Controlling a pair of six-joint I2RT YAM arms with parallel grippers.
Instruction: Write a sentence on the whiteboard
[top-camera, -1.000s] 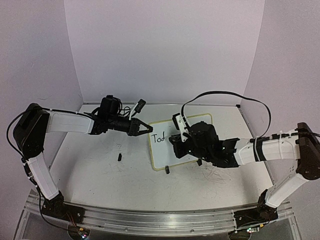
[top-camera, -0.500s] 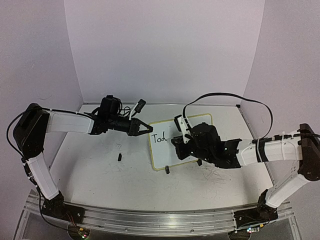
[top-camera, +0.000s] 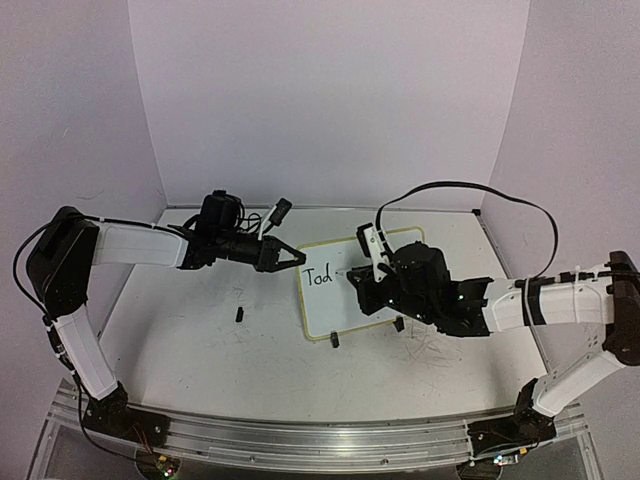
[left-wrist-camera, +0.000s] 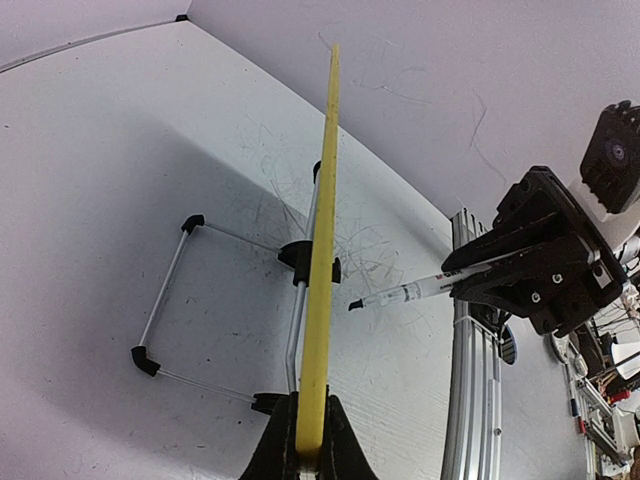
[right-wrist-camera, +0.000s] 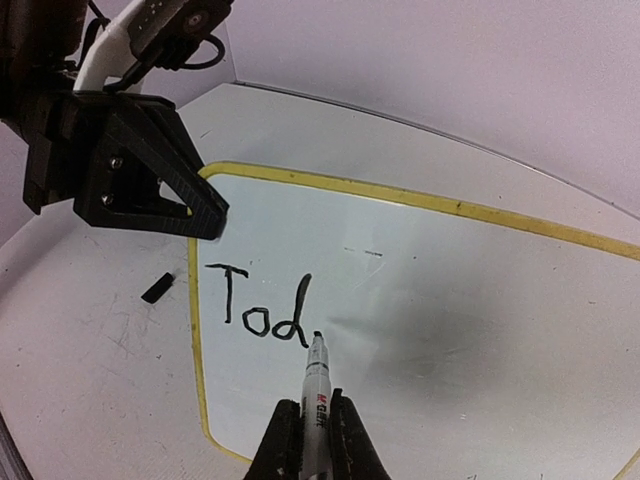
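The whiteboard stands tilted at mid-table, and its face fills the right wrist view. The black lettering reads "Tod", also seen from the right wrist. My left gripper is shut on the board's upper left rim; the left wrist view shows the yellow rim edge-on between its jaws. My right gripper, also in its wrist view, is shut on a white marker. The tip sits just right of the "d", and in the left wrist view the marker is slightly off the board.
A small black marker cap lies on the scuffed tabletop left of the board, also visible from the right wrist. Black clip feet hold the board's near edge. A wire stand props it from behind. Purple walls enclose the table.
My right gripper has moved a little to the right with the marker, past the finished "d". The lettering still reads "Tod". The left arm has not moved.
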